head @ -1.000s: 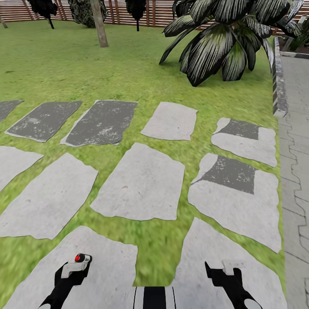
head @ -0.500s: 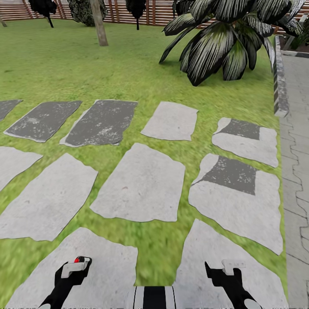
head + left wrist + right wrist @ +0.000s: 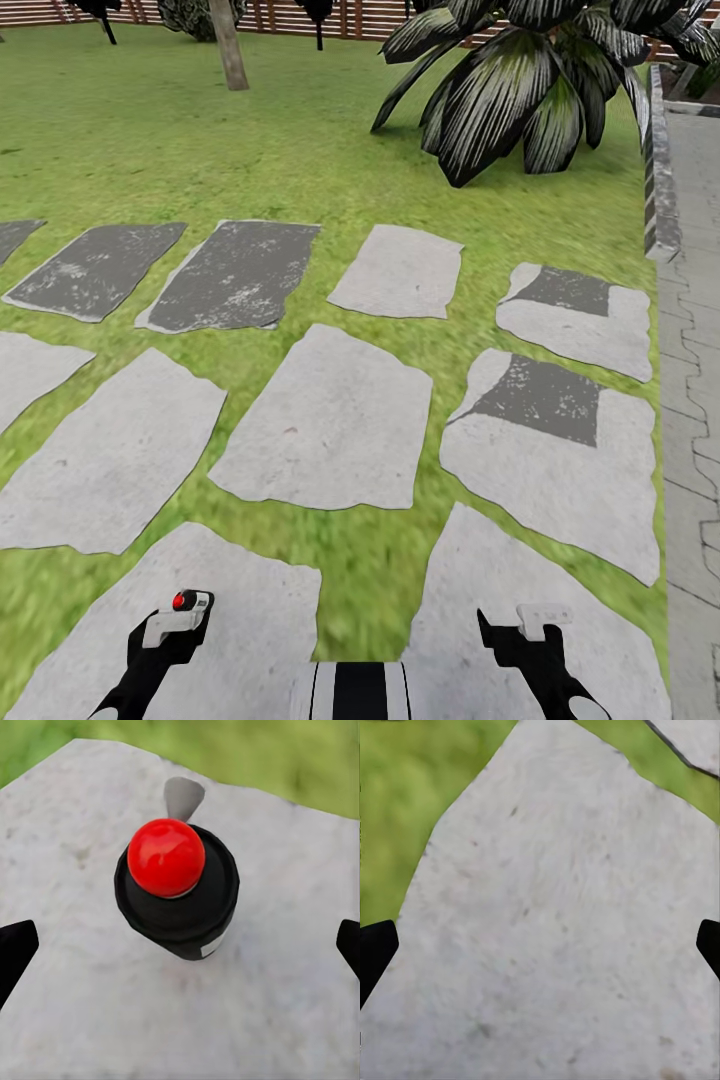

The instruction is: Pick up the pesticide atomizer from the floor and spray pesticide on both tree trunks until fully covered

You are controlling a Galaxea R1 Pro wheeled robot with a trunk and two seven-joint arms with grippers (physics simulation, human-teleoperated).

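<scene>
The pesticide atomizer [image 3: 178, 889], a black bottle with a round red cap, stands upright on a pale stepping stone [image 3: 90, 1005]. My left gripper [image 3: 181, 949] hangs open above it, its black fingertips wide apart on either side and not touching it. In the head view the atomizer's red cap [image 3: 183, 600] peeks out beside my left gripper [image 3: 176, 625]. My right gripper [image 3: 525, 628] is open over another stone [image 3: 562, 915] with nothing between its fingers. One tree trunk [image 3: 230, 45] rises far off on the lawn.
Grey stepping stones [image 3: 325, 420] lie in rows across the green lawn [image 3: 200, 140]. A large dark-leaved plant [image 3: 520, 90] spreads at the back right. A stone kerb [image 3: 660, 190] and paved path [image 3: 695, 400] run along the right. A slat fence [image 3: 280, 18] closes the back.
The whole head view has shifted a little, so the far lawn, tree and fence sit higher in the picture. Both arms and the atomizer keep their places.
</scene>
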